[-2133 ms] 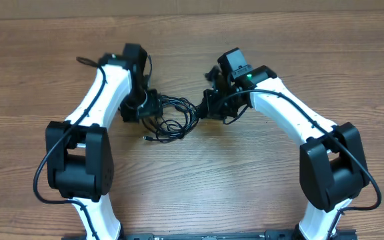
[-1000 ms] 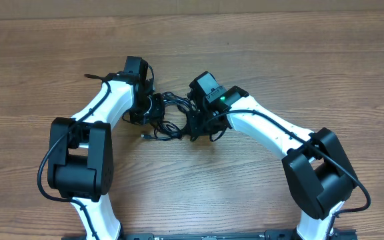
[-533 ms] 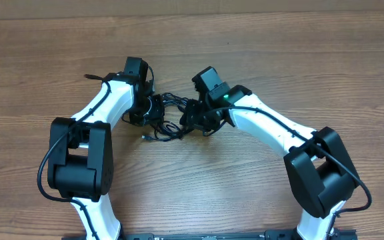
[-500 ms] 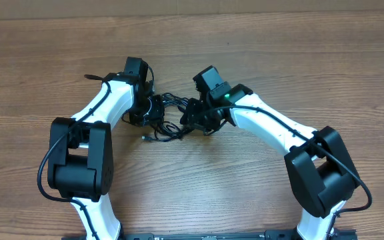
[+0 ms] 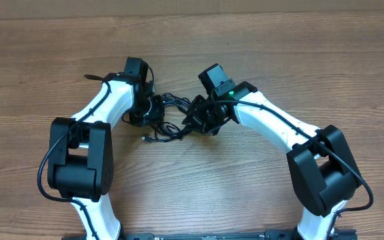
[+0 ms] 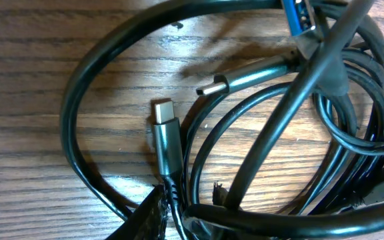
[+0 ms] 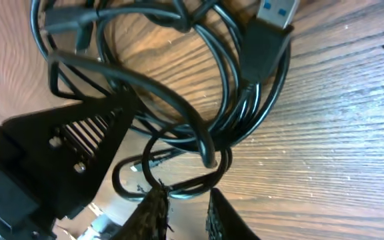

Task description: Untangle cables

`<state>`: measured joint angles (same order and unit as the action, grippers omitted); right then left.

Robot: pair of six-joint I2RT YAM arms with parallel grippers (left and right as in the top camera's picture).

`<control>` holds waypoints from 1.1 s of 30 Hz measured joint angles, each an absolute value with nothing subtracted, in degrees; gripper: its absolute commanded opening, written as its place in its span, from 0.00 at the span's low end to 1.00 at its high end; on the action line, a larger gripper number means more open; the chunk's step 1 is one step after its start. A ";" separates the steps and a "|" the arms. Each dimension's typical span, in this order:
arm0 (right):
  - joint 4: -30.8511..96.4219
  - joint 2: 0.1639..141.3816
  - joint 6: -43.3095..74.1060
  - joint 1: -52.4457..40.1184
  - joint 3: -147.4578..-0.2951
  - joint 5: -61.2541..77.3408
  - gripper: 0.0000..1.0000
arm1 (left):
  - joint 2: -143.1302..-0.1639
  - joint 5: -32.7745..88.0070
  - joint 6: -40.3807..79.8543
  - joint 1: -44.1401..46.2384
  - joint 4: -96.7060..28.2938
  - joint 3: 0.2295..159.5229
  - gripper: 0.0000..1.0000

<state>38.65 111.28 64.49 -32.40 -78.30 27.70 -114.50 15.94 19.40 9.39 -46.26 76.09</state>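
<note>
We just narrowed the right fingers [image 7: 153,215] on a cables [image 7: 240,113] loop, maybe gripping to pull; left fingers [image 6: 142,223]: can't tell.

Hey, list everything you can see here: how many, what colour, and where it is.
table: 1, brown wood, under everything
cables: several, exact count unclear, black, tangled mid-table between the arms
grey plugs: 2, on cable ends inside the tangle
blue plug: 1, black shell, in the tangle
arms: 2, white and black, left and right of the tangle
left tool: 1, black, at the tangle's left edge
right tool: 1, black, at its right edge
</note>
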 measured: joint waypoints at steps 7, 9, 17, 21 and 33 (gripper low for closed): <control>39.62 111.28 68.86 -34.22 -77.58 24.99 0.15 | -114.50 15.94 19.40 9.39 -46.26 76.09 0.22; 39.59 111.28 70.96 -34.98 -77.38 23.86 0.16 | -114.50 15.94 19.40 9.39 -46.26 76.09 0.22; 39.53 111.28 74.35 -35.88 -77.38 21.56 0.22 | -114.50 15.92 19.40 9.39 -46.30 76.09 0.21; 39.48 111.28 78.04 -37.52 -77.32 19.64 0.25 | -114.50 15.94 19.40 9.39 -46.33 76.09 0.20; 38.13 111.28 87.57 -39.13 -77.23 15.51 0.21 | -114.50 15.92 19.40 9.39 -46.48 76.09 0.20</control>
